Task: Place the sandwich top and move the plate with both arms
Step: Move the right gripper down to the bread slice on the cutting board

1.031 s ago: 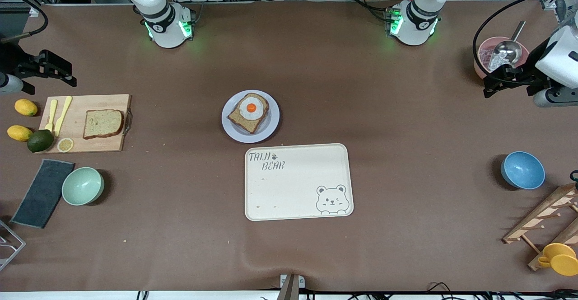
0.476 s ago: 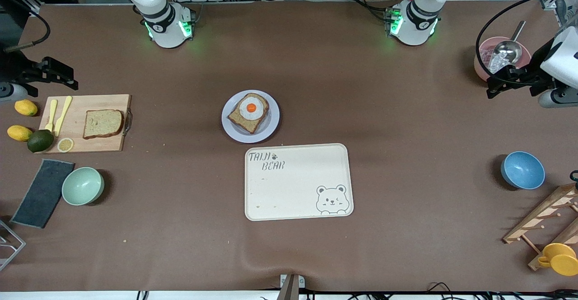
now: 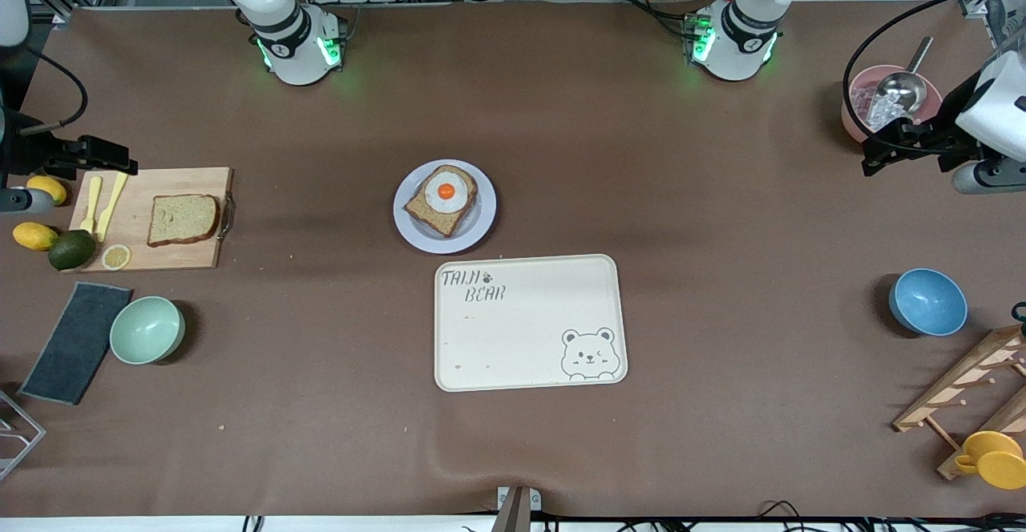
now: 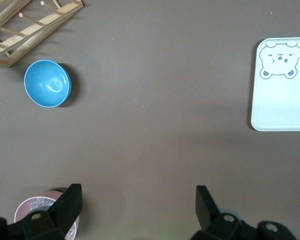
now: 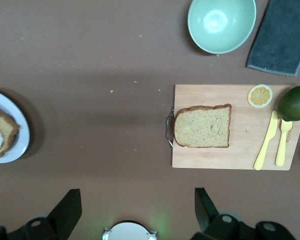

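I see sandwich top [image 3: 183,219] lying on cutting board [image 3: 200,258]. Right claw [image 5: 135,210] up over the board's edge, open, holding nothing. Left claw [image 4: 137,207] over pink bowl [image 3: 856,91], open too. Plate [image 3: 482,223] w/ egg slice untouched mid-surface.

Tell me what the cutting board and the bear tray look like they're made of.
Cutting board: pale wood, matte, with faint grain and a dark metal handle on one end. Bear tray: smooth cream material with rounded corners and printed artwork, probably plastic or melamine, though that's uncertain.
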You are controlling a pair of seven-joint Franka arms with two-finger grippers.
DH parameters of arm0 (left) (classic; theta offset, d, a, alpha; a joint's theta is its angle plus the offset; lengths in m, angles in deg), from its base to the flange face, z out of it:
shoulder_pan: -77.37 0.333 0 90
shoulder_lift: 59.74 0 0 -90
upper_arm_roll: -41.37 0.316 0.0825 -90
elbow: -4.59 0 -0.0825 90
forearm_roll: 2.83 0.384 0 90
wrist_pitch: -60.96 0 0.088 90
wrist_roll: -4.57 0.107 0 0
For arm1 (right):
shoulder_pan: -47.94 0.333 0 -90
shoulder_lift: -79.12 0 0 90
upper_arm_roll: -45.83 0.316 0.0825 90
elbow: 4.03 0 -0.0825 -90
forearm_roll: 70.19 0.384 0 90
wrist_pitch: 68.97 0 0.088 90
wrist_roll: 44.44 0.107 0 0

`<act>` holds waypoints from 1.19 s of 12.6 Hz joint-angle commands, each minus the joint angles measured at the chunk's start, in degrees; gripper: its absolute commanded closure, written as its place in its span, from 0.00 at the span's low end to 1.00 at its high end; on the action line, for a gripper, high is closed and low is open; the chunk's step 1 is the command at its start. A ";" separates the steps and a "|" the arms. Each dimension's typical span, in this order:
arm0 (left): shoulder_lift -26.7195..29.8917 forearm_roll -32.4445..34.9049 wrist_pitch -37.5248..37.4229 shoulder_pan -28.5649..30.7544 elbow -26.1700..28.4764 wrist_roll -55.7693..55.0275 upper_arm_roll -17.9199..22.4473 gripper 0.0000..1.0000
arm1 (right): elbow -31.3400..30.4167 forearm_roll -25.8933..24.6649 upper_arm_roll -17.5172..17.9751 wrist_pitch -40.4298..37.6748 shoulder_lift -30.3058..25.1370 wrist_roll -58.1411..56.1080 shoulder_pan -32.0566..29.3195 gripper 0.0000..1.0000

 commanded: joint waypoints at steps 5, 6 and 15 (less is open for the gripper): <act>0.21 -0.03 0.44 0.18 0.02 0.13 -0.30 0.00 | -9.91 -0.70 0.87 12.69 4.11 -8.11 -8.98 0.00; 0.47 -0.12 0.35 0.10 0.02 0.05 -0.39 0.00 | -10.00 -0.70 0.78 14.28 5.87 -8.57 -9.96 0.00; 1.27 -0.12 -0.44 0.18 0.64 -0.30 -0.57 0.00 | -16.85 -0.09 0.87 29.05 13.52 -22.19 -18.83 0.15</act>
